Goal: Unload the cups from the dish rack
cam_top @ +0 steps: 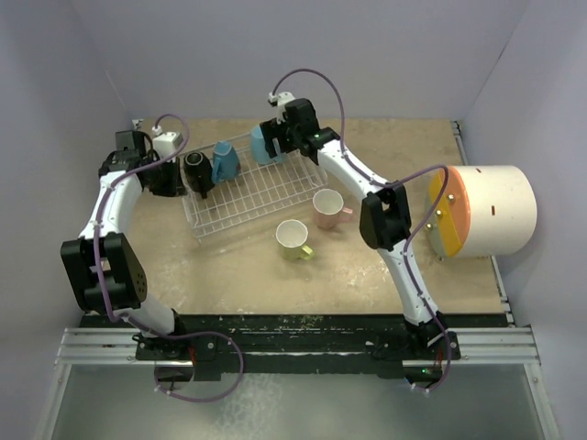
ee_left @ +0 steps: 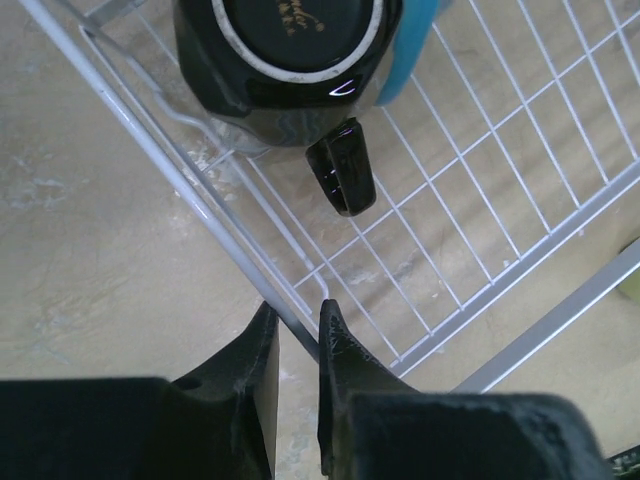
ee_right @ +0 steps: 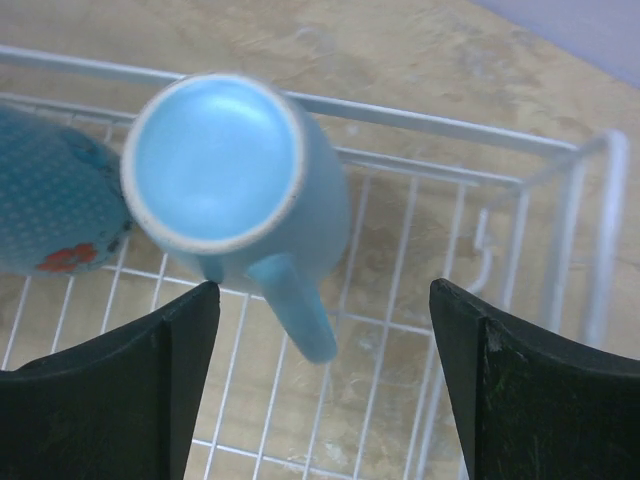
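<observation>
On the table (cam_top: 229,275), mid-surface: rack (cam_top: 266,190), white wire, holding three mugs in a row along its far side, black (cam_top: 197,171), dotted blue (cam_top: 225,163) and plain blue (ee_right: 235,170), the last bottom-up in the right corner. Just off the rack's near side: pink mug (cam_top: 327,208) and green mug (cam_top: 293,239), both mouth-up on the table. Left gripper (ee_left: 297,318): jaws clenched on the rack's left rim wire, near the black mug; right gripper (ee_right: 322,295): jaws spread wide over the plain blue mug, clear of it.

Small pale script on the underside of the black mug (ee_left: 290,40), too blurred to read, nothing else legible
</observation>
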`<state>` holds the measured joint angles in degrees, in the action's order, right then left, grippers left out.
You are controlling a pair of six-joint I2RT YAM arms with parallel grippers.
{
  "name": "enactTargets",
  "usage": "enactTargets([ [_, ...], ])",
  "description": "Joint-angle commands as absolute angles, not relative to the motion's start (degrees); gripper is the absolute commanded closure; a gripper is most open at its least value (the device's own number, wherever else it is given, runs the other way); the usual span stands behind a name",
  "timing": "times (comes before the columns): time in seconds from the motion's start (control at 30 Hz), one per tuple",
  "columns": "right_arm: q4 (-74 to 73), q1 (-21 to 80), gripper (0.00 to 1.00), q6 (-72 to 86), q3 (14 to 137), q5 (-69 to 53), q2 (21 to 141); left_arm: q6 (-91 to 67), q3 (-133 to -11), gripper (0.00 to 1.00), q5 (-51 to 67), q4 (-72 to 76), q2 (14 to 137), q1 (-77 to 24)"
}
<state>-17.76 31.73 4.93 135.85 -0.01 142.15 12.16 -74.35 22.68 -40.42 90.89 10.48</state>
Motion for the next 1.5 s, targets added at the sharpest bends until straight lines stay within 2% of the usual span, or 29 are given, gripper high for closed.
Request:
enactTargets([
  [0.0, -11.5, 31.8, 0.15, 2.8, 131.2, -2.5, 138.6, 27.7, -71.6, 0.9, 17.9, -42.4, 93.3, 9.8],
  [0.1, -9.7, 31.8, 0.2, 3.3, 126.8, -2.1, 136.5, 26.6, -72.8, 0.88, 18.7, -42.4, 93.9, 9.8],
  [0.17, -9.5, 31.9, 0.25, 3.2, 124.4, -1.9, 135.2, 25.5, -73.6, 0.83, 20.1, -42.2, 94.0, 9.8],
  [0.23, -9.3, 31.9, 0.3, 2.9, 122.5, -1.6, 134.3, 24.4, -73.8, 0.73, 21.3, -41.9, 93.5, 9.6],
  [0.27, -9.1, 31.9, 0.33, 2.9, 121.5, -1.4, 133.8, 24.0, -73.8, 0.65, 21.8, -41.7, 92.9, 9.7],
  [0.47, -8.4, 32.0, 0.54, 1.9, 121.0, -0.4, 133.4, 23.1, -74.2, 0.47, 23.0, -43.0, 89.4, 9.6],
  [0.63, -8.7, 33.1, 0.56, 0.7, 123.7, -0.2, 134.0, 23.5, -77.5, 0.25, 24.1, -46.0, 85.4, 9.7],
  [0.87, -11.0, 33.1, 0.56, 0.8, 129.4, 0.0, 137.7, 23.4, -83.9, 0.2, 27.3, -51.6, 83.3, 9.7],
  [1.1, -10.7, 33.2, 0.71, 2.2, 128.8, -0.5, 137.2, 23.9, -85.4, 0.19, 30.3, -53.2, 82.0, 9.6],
  [1.2, -10.8, 33.3, 0.71, 2.2, 127.7, -0.8, 136.4, 24.6, -85.2, 0.13, 31.4, -53.3, 80.6, 9.7],
  [1.23, -10.9, 33.2, 0.68, 2.2, 127.4, -0.9, 136.2, 24.6, -85.3, 0.12, 32.0, -53.3, 80.0, 9.6],
  [1.3, -11.0, 33.2, 0.54, 2.4, 127.1, -0.6, 136.1, 24.8, -85.3, 0.08, 33.0, -53.3, 78.7, 9.7],
  [1.33, -12.1, 33.2, 0.51, 2.6, 127.2, -0.5, 136.2, 24.8, -85.3, 0.08, 33.5, -53.3, 78.2, 9.7],
  [1.47, -12.5, 33.2, 0.48, 3.0, 127.8, -0.7, 137.0, 24.7, -85.5, 0.08, 34.8, -54.0, 77.2, 9.6],
])
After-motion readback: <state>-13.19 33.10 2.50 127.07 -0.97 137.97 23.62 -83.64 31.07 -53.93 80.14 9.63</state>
